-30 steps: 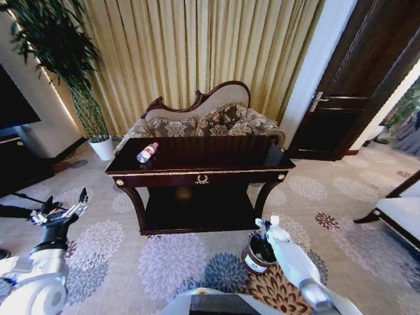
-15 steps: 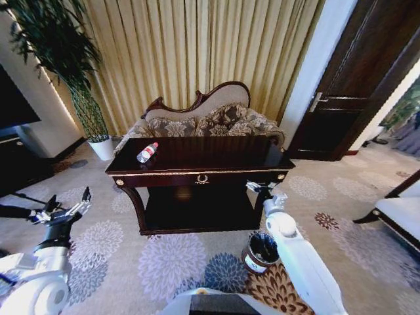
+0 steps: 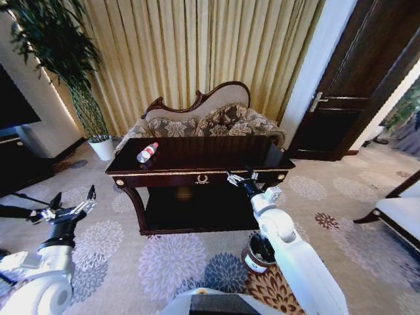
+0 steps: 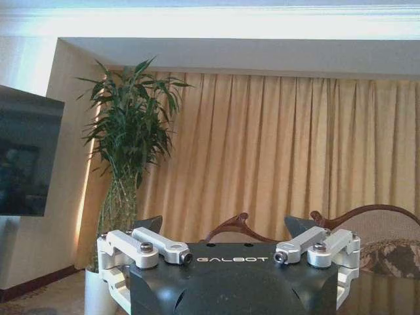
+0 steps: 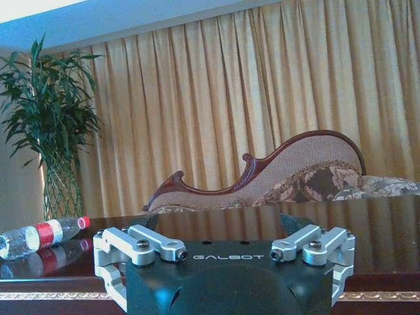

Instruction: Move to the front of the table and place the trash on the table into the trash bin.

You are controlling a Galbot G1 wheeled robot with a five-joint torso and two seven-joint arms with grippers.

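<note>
While looking down from the head cam, spotted the table (image 3: 216, 152) with the clear bottle (image 3: 147, 152) lying on its side near the left back corner, red cap pointing toward the sofa (image 3: 210, 118). Also caught the right gripper (image 3: 240, 176) held up just in front of the table's front edge, jaws spread wide and holding nothing, plus the left gripper (image 3: 72, 200) held higher than the tabletop, well off to the left, also spread open and empty. Got the trash bin (image 3: 252, 254) on the floor by the table's right front leg, half hidden behind the right arm; black liner visible, couldn't tell what was inside. Switched to the right wrist cam: same bottle (image 5: 39, 235) seen side-on across the glossy top, reflection and all. From the left wrist cam, mostly got the potted plant (image 4: 131, 151) and the curtain (image 4: 275, 151) beyond the splayed fingers (image 4: 149, 224).
</note>
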